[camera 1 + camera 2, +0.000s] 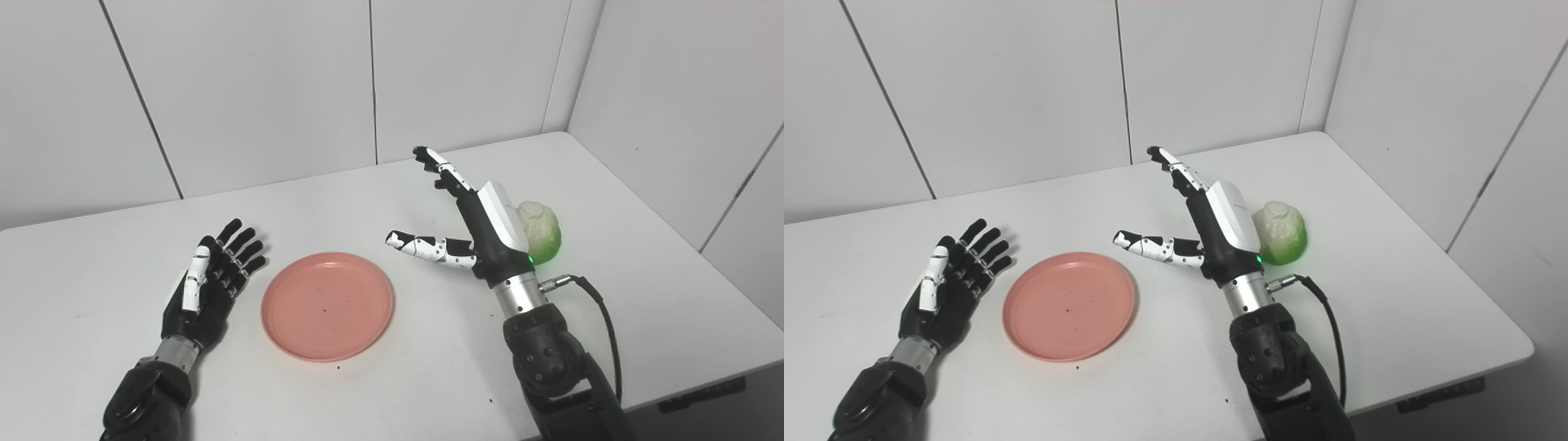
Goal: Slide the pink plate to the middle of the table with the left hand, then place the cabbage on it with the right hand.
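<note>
The pink plate (327, 305) lies flat near the middle of the white table (380, 196), empty. My left hand (211, 280) is palm-up just left of the plate, open, not touching it. My right hand (474, 223) is raised to the right of the plate, open, fingers spread and thumb pointing toward the plate. The cabbage (540, 231), pale white on top and green below, sits on the table right behind that hand, partly hidden by its back. In the right eye view the cabbage (1281, 232) shows more fully beside the right hand (1213, 229).
White wall panels close in the table at the back and on the right. The table's right edge (698, 251) and front right corner run close to the right arm. A cable (603, 318) loops off the right wrist.
</note>
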